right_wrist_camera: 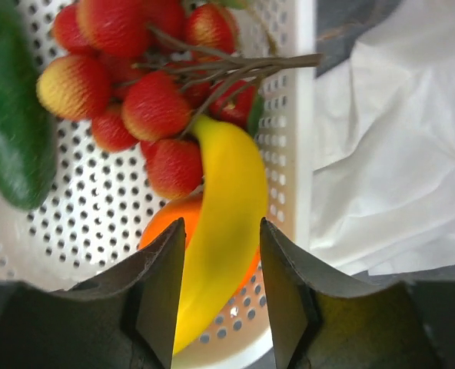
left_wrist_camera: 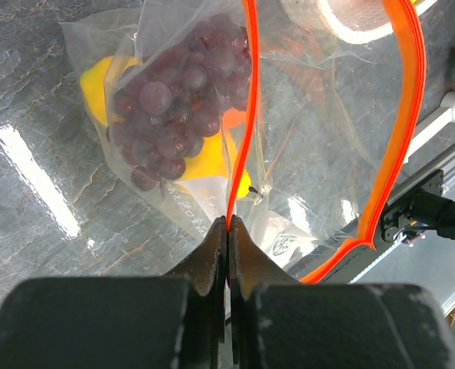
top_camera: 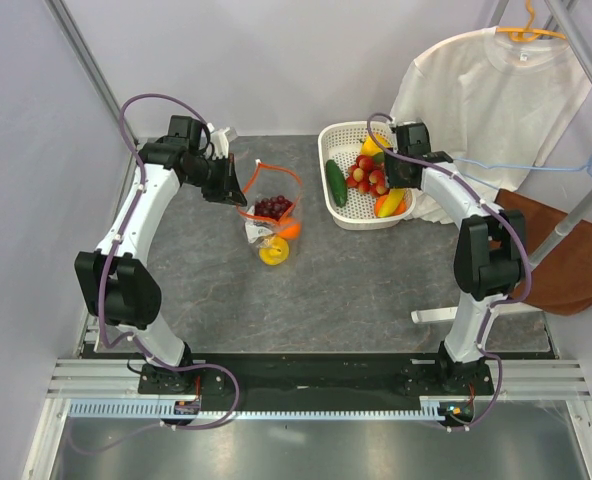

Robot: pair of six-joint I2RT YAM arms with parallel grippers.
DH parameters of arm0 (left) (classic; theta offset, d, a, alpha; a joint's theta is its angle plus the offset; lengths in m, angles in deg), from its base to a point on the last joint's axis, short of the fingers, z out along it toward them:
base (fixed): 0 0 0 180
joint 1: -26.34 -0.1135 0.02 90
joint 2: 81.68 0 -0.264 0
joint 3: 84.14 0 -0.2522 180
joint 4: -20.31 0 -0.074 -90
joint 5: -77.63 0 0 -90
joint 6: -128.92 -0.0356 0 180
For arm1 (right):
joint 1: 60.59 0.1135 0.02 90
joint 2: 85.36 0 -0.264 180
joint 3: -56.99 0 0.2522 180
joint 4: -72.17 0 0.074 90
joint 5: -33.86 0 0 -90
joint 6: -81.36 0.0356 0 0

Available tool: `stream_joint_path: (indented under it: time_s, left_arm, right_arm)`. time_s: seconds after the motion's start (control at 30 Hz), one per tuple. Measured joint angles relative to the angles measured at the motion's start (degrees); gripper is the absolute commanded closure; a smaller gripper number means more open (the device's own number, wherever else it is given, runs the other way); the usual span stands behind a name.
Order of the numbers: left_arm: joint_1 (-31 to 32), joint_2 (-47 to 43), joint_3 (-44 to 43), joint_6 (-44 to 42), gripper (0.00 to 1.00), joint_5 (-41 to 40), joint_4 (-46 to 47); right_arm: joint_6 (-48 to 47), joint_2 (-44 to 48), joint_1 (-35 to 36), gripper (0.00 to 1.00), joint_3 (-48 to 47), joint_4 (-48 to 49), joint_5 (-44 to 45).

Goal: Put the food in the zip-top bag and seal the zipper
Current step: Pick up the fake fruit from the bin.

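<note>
The clear zip-top bag (top_camera: 269, 222) lies mid-table with its mouth held up and open. My left gripper (left_wrist_camera: 229, 221) is shut on the orange-red zipper (left_wrist_camera: 247, 115) at the mouth's near side. Inside the bag are a dark red grape bunch (left_wrist_camera: 177, 100), a yellow fruit (left_wrist_camera: 204, 169) and an orange one (top_camera: 291, 230). My right gripper (right_wrist_camera: 223, 224) hangs over the white basket (top_camera: 328, 140), jaws apart and astride a yellow banana (right_wrist_camera: 224, 184), with a gap on the left side. More food fills the basket: a red fruit bunch (right_wrist_camera: 147, 108), an orange (right_wrist_camera: 162, 223) and a green cucumber (right_wrist_camera: 12, 131).
A white T-shirt (top_camera: 486, 90) hangs on a rack at the back right, its cloth (right_wrist_camera: 389, 138) lying right beside the basket. A brown cloth (top_camera: 566, 260) lies at the right table edge. The bag's white label (left_wrist_camera: 285, 240) sits near my left fingertips.
</note>
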Motion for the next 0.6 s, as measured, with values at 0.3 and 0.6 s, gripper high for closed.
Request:
stream_joint_path:
  time_s: [0.3, 0.6]
  left_arm:
    - [0.0, 0.3, 0.0, 0.0, 0.98, 0.2, 0.2]
    - [0.0, 1.3, 0.0, 0.0, 0.98, 0.2, 0.5]
  right_arm:
    - [9.5, 0.1, -1.5, 0.40, 4.3, 12.5, 3.3]
    - [14.5, -1.9, -1.9, 0.41, 4.5, 21.1, 4.6]
